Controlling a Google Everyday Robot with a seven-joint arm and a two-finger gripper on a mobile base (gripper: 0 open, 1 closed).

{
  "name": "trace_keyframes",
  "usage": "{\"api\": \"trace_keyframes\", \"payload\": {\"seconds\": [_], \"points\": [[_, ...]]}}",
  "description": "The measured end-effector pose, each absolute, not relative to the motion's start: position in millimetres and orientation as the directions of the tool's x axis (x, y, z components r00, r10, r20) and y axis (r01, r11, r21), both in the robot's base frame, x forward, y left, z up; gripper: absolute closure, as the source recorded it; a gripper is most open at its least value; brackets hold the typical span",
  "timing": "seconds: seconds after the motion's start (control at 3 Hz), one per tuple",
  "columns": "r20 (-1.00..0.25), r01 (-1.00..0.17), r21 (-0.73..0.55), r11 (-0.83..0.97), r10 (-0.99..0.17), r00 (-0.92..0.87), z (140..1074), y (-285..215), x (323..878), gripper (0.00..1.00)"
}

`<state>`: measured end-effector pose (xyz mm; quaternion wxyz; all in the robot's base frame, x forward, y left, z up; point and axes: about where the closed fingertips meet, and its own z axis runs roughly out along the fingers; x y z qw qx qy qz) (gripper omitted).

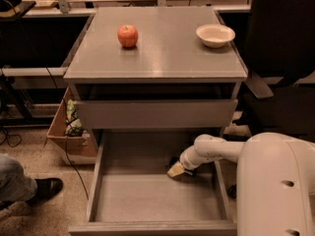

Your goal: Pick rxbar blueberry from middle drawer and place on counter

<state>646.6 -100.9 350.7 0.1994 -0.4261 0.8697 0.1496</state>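
Observation:
The middle drawer (pixel 147 200) is pulled wide open below the counter (pixel 162 53). My gripper (pixel 175 170) reaches down into the drawer from the right and sits low over its floor near the back right. A small dark shape (pixel 173 161) shows just behind the gripper's tip. It may be the rxbar blueberry, but I cannot tell for sure. The rest of the drawer floor shows nothing else.
A red apple (pixel 127 35) and a white bowl (pixel 215 34) stand on the counter. A shallower closed drawer front (pixel 155 113) overhangs the back of the open drawer. A cardboard box (pixel 69 127) stands at the left, and a person's shoe (pixel 42 187) is at the lower left.

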Motion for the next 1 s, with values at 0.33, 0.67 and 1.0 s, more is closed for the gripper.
{"api": "trace_keyframes", "payload": {"seconds": [0.33,0.67,1.0], "points": [[-0.478,-0.799,0.089,0.595,-0.678,-0.558,354.9,-100.7,646.0,0.69],[-0.478,-0.799,0.089,0.595,-0.678,-0.558,358.6,-100.7,646.0,0.92],[-0.503,-0.81,0.069,0.582,-0.681,-0.532,373.6,-99.3,630.1,1.0]]}}
